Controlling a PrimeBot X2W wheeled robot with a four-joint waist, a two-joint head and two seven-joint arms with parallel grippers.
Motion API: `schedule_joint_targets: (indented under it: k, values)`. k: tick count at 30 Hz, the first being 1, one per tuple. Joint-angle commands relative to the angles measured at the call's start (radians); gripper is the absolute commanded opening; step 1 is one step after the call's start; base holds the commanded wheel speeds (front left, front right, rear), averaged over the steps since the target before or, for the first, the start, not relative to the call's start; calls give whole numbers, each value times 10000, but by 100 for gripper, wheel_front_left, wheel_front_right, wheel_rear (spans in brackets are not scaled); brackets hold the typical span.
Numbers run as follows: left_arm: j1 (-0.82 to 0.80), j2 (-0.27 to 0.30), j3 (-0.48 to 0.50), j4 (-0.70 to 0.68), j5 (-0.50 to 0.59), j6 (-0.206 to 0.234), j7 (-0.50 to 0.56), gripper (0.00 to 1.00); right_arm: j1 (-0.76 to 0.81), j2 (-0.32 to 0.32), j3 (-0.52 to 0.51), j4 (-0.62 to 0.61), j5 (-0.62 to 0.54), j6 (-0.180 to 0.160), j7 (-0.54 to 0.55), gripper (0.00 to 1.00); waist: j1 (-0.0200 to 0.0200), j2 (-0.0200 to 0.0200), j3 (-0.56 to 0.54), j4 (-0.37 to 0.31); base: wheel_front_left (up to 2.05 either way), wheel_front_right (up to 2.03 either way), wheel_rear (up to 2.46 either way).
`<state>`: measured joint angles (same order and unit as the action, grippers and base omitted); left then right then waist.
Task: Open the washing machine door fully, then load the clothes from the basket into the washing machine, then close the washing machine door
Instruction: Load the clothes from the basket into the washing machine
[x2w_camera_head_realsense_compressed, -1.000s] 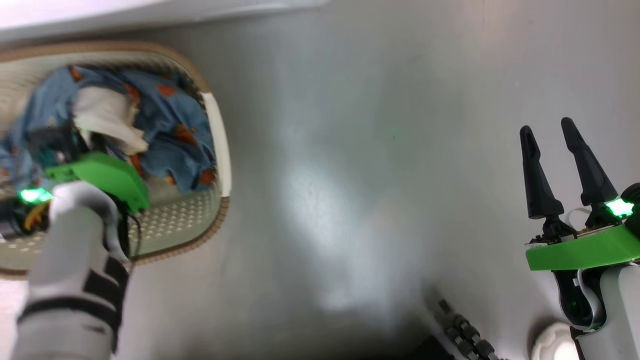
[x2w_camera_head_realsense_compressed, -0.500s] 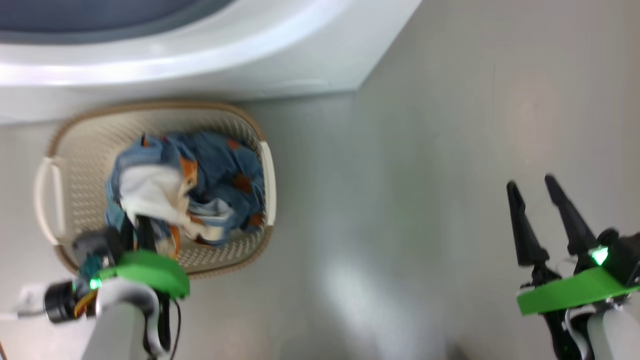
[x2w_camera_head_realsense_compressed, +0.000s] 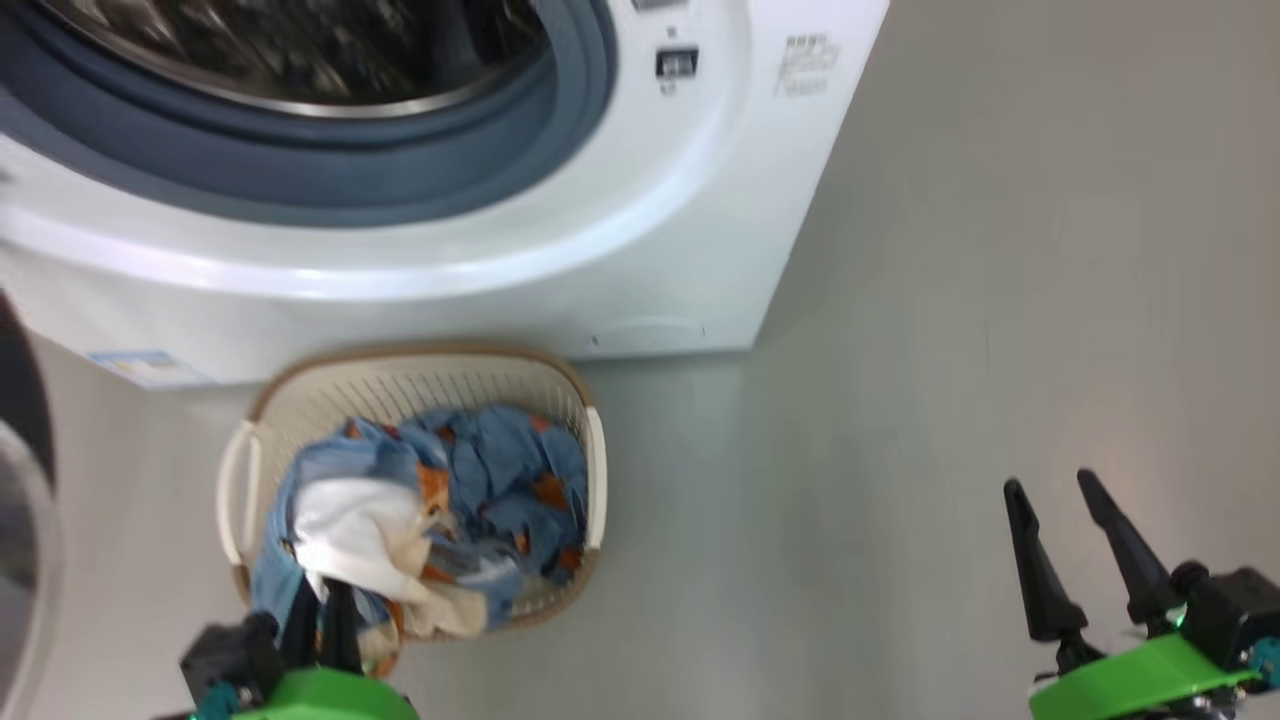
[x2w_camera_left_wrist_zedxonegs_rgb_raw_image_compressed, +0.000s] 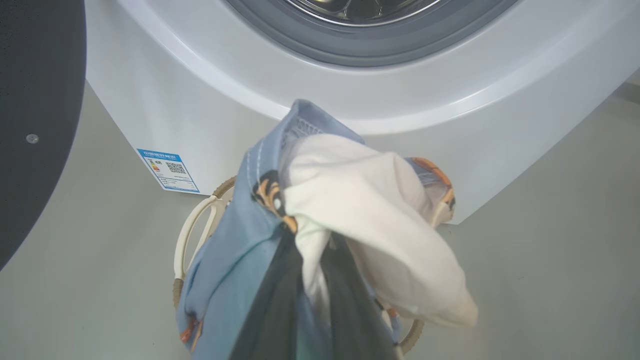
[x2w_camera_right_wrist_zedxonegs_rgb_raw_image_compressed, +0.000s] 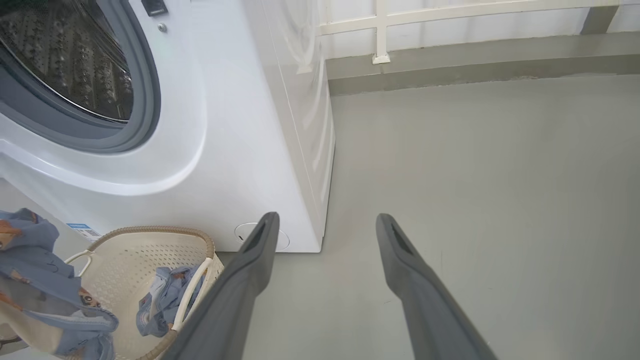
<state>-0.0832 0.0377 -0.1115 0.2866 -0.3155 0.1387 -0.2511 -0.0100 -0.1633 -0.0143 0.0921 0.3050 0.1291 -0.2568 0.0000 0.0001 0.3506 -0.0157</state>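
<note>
- Clothes (x2w_camera_head_realsense_compressed: 470, 480) lie heaped in the basket (x2w_camera_head_realsense_compressed: 420, 353), which sits on the grey floor (x2w_camera_head_realsense_compressed: 950, 300) just in front of the washing machine (x2w_camera_head_realsense_compressed: 650, 250). One blue-and-cream piece is raised above the heap.
- Left gripper (x2w_camera_head_realsense_compressed: 322, 600) is clamped on that raised piece, and the cloth drapes over its dark fingers (x2w_camera_left_wrist_zedxonegs_rgb_raw_image_compressed: 270, 310).
- Right gripper (x2w_camera_head_realsense_compressed: 1048, 483) hangs over bare floor well to the right of the basket, its jaws spread wide and holding nothing.
- Washing machine door (x2w_camera_left_wrist_zedxonegs_rgb_raw_image_compressed: 35, 100) is swung open at the left. Just a black slab of it shows, cut off by the picture's edge.
- Steel drum (x2w_camera_head_realsense_compressed: 300, 50) and grey-blue gasket (x2w_camera_head_realsense_compressed: 400, 150) gape above the basket. The drum is blurred in the head view.
- Blue label (x2w_camera_left_wrist_zedxonegs_rgb_raw_image_compressed: 168, 170) sits low on the machine's front, near one basket handle.
- In the left wrist view the held cloth hides most of the basket, leaving one handle and bits of rim.
- In the right wrist view a white railing (x2w_camera_right_wrist_zedxonegs_rgb_raw_image_compressed: 380, 30) runs along the far wall, and one finger covers part of a round cap (x2w_camera_right_wrist_zedxonegs_rgb_raw_image_compressed: 242, 231) low on the machine.
</note>
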Motion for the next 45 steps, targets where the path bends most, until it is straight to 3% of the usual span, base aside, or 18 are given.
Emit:
schedule_joint_targets:
  k: [1,14,23,36,45]
  values:
    - [282,128,195,-443,-59,132,-106,0,292,-71,157,-192,-165,16,-49,100,0,-1,-1230,400,0,0,0]
    - [1731,127,-118,-2163,-10,144,-106,0,1187,125,-27,-178,-818,16,-49,100,0,-1,-2779,697,0,0,0]
    - [2416,126,-245,-2949,53,248,-106,0,1483,302,-39,-164,-1046,16,-49,100,0,-1,-3283,660,0,0,0]
    - [2749,126,-216,-3566,465,206,-107,0,1612,471,-68,-263,-1126,16,-49,100,0,-1,-3273,469,0,0,0]
    - [1584,126,-142,-3089,548,-23,-107,0,1150,452,283,-280,-983,16,-49,100,0,-1,-2466,44,0,0,0]
